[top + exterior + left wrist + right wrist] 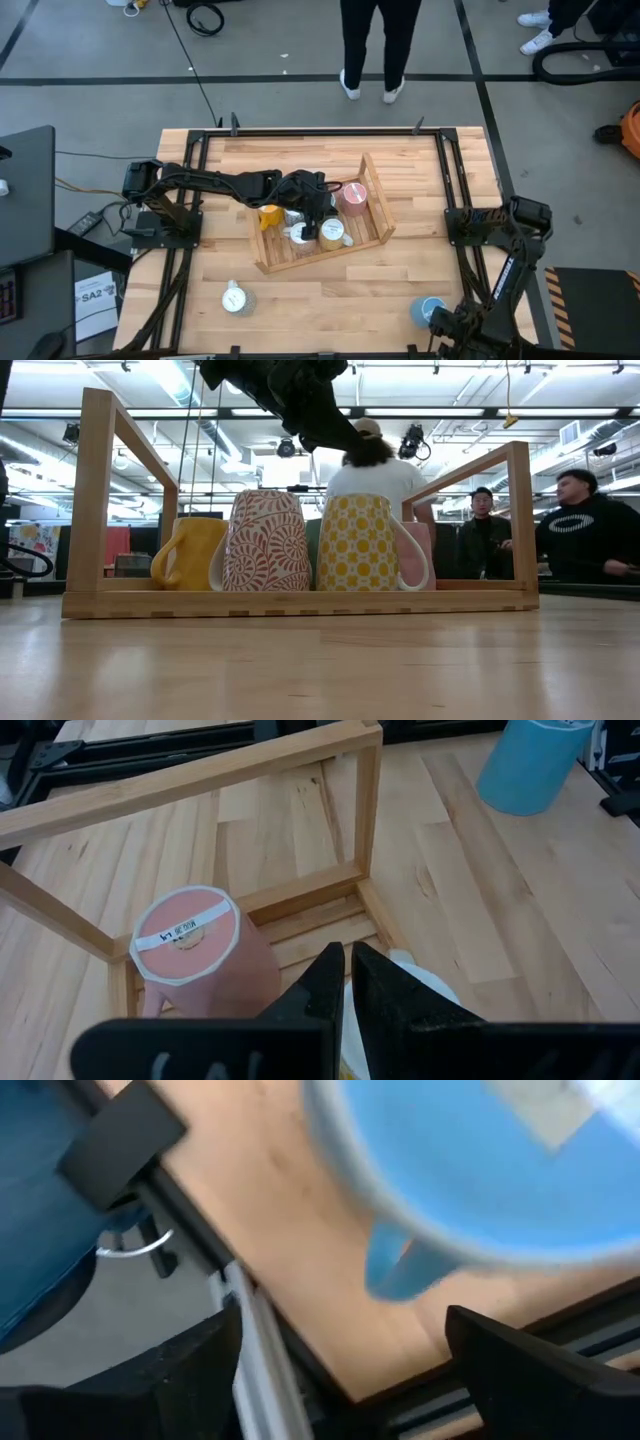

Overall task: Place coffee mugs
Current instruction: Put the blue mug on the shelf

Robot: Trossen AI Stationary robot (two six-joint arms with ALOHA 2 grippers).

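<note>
Blue mug (430, 311): upside down on the table's near right corner, just at 11 o'clock of the right gripper (447, 325), jaws wide and empty, nearer arm; left gripper (318, 212), jaws nearly closed, over tray (372, 172), far off.

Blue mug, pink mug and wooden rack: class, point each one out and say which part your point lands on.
Blue mug (530, 765), left wrist view, on its outer side wall.
Pink mug (185, 935), left wrist view, on its upturned base with the label.
Wooden rack (300, 603), low view, on its front bottom rail.
</note>
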